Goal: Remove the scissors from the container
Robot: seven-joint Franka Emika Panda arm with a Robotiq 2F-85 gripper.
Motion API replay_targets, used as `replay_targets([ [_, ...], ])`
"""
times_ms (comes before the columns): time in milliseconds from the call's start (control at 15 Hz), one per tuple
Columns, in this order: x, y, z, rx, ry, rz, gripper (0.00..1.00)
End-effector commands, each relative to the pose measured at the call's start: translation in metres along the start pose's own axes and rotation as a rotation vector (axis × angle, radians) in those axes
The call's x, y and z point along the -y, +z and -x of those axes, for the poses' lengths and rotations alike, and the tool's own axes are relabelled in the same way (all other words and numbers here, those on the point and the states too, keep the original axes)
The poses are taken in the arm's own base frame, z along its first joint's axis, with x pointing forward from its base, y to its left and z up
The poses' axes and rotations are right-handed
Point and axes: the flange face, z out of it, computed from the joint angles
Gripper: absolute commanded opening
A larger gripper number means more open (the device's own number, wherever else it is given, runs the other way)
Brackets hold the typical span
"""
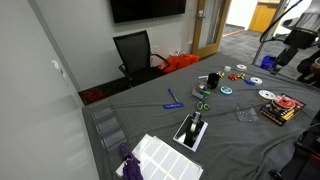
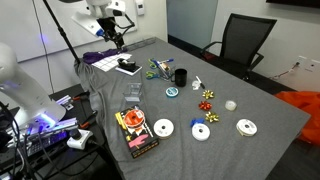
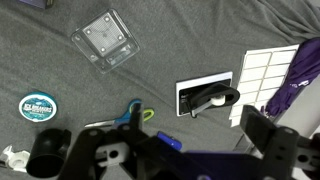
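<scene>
The scissors [image 3: 137, 113], small with green handles, lie flat on the grey cloth, outside any container. They also show in both exterior views [image 1: 202, 104] [image 2: 160, 68]. A black cup [image 2: 181, 76] stands just beside them, also seen in an exterior view [image 1: 213, 80]. A blue pen-like stick [image 1: 174, 104] lies close to the scissors. My gripper [image 2: 118, 38] hangs high over the table, with the scissors in view below it. In the wrist view its dark fingers [image 3: 170, 150] fill the bottom edge, apart and empty.
A black tape dispenser [image 3: 208, 98] sits on a white base beside a white sheet [image 3: 270, 70] and purple cloth [image 3: 300, 75]. A clear plastic container [image 3: 105, 38], a teal tin [image 3: 38, 106], several discs [image 2: 163, 127] and a black box [image 2: 135, 132] lie on the table [image 2: 260, 150].
</scene>
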Motion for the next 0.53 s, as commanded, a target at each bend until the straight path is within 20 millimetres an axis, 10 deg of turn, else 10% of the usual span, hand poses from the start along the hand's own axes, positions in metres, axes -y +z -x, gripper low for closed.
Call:
replay_targets([
  [0, 0.004, 0.001, -0.0049, -0.016, 0.004, 0.001, 1.0],
  [467, 0.012, 0.01, -0.0145, -0.014, 0.008, 0.01, 1.0],
])
